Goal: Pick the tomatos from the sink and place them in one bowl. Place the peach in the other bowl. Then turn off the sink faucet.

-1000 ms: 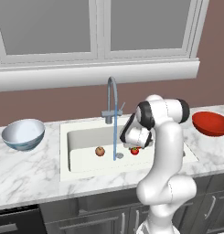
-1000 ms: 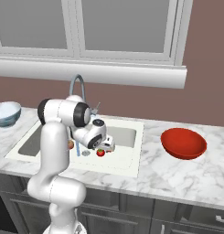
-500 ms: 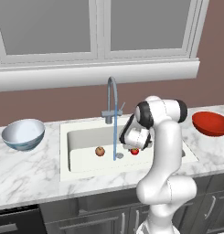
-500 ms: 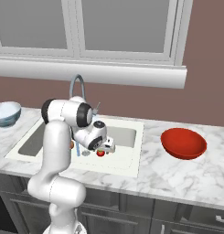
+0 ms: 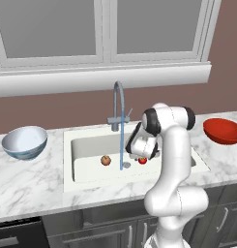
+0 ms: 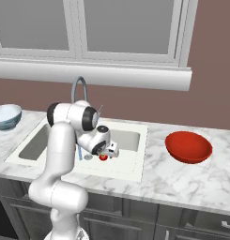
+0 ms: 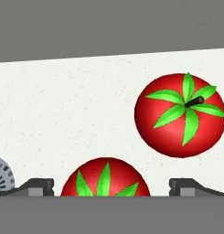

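A home kitchen: a white sink (image 5: 86, 167) is set into a white marble bench (image 5: 28, 186) with dark grey cabinets (image 6: 182, 225) below, a gooseneck faucet (image 5: 119, 109) behind it, and a wide white-framed window (image 5: 103, 34) with a deep sill in the brown wall above.

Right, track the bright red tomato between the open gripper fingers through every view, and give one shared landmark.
Left base view: the bright red tomato with green top peeks out below the white hand, right of the thin water stream, on the sink floor.
Right base view: it lies just under the gripper, right of the stream.
Hand view: bottom centre, between the dark fingertips.
Shared landmark: the round metal drain.
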Controlling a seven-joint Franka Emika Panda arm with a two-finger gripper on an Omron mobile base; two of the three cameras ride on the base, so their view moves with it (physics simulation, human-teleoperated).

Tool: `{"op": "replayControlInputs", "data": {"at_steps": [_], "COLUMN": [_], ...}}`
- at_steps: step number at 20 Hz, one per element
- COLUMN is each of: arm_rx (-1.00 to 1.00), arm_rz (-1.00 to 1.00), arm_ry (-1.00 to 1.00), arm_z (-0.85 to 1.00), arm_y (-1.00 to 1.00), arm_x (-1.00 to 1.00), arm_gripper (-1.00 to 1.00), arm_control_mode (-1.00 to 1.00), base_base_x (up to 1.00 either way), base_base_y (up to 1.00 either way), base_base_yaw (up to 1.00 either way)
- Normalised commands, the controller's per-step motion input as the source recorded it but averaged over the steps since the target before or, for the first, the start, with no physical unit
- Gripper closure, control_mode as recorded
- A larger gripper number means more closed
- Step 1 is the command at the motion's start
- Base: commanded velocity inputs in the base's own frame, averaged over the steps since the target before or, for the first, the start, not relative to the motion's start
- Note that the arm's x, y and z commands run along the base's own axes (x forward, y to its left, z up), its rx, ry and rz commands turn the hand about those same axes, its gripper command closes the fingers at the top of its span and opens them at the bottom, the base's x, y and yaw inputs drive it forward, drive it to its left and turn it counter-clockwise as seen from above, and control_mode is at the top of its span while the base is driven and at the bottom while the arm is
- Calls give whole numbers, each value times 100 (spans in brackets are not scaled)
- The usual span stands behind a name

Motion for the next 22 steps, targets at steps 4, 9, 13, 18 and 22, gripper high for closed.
{"op": "replayControlInputs", "data": {"at_steps": [4, 9, 13, 18, 22], "arm_rx": [0, 0, 0, 0, 0], "arm_rz": [0, 0, 0, 0, 0], "arm_ry": [0, 0, 0, 6, 6], "arm_z": [-20, -21, -22, -16, -15], "arm_y": [0, 0, 0, 0, 0], "arm_x": [18, 8, 3, -10, -26], "arm_gripper": [-100, -100, -100, -100, -100], "arm_control_mode": [-100, -100, -100, -100, -100], "base_base_x": [0, 0, 0, 0, 0], "base_base_y": [0, 0, 0, 0, 0], "base_base_yaw": [0, 0, 0, 0, 0]}}
